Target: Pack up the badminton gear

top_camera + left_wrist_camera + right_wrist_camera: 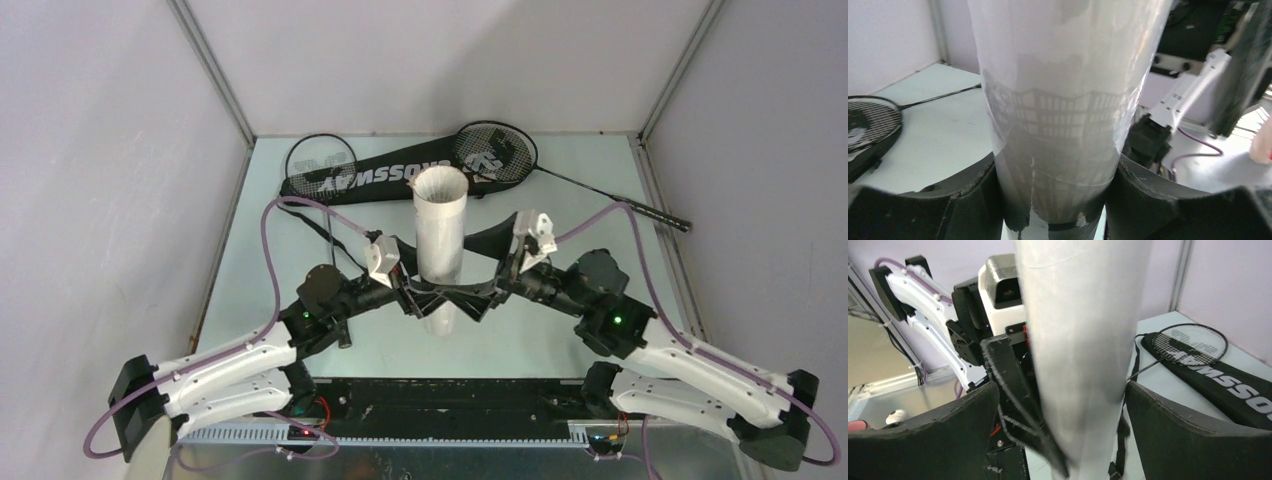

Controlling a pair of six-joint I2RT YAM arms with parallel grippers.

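The long white tube [440,235] is held upright above the table's middle. Ribbed white shuttlecock feathers [441,186] show in its open top and through its wall [1058,112]. My left gripper [424,298] is shut on the tube's lower part [1063,60], with both fingers pressed against its sides. My right gripper [472,297] is open around the same tube [1083,340] from the other side, with a gap at one finger [948,425]. The black bag [400,178] lies behind the tube. One racket [322,165] rests at its left end, the other [495,150] at its right.
The right racket's handle [660,212] reaches to the table's right edge. The bag's black strap [325,228] trails toward my left arm and shows under the tube in the right wrist view [1120,450]. Grey walls close the table on three sides.
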